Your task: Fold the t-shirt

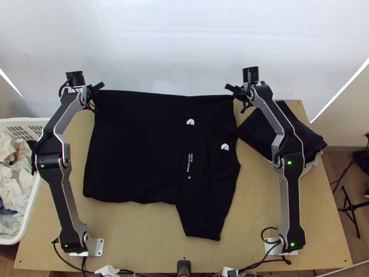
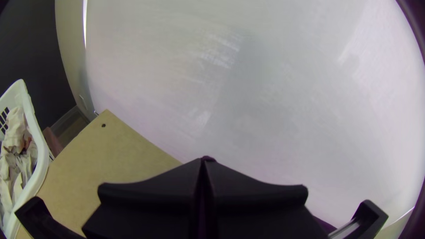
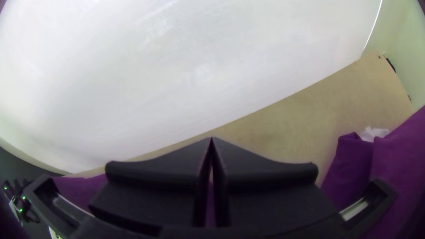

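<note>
Two far corners of your black t-shirt pinched; left gripper, right gripper both closed tight on cloth.

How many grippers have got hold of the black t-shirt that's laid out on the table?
2. The left gripper pinches the t-shirt at the left end of its far edge; the right gripper pinches that edge's right end.

black t-shirt | white lettering, two white emblems | wording too small to read

White backdrop, brown floor, wooden table
</note>
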Robot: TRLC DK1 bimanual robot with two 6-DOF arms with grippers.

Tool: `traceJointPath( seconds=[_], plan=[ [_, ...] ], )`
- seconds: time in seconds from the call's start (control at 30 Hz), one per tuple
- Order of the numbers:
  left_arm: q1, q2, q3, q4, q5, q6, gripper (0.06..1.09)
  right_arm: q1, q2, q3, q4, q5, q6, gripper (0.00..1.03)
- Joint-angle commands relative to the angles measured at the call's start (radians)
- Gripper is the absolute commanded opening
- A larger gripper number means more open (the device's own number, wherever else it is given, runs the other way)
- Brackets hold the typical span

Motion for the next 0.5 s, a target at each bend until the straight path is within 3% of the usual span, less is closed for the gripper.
traceJointPath(
  seconds=[0.0, 0.47],
  plan=[
    [-0.005, -0.007, 0.006, -0.011, 0.002, 0.008, 0.09, 0.015, -0.005, -0.012, 0.003, 0.003, -0.006, 0.03],
    [0.003, -0.019, 0.004, -0.015, 0.002, 0.028, 0.09, 0.023, -0.010, -0.019, -0.003, 0.003, -0.009, 0.03]
  ],
)
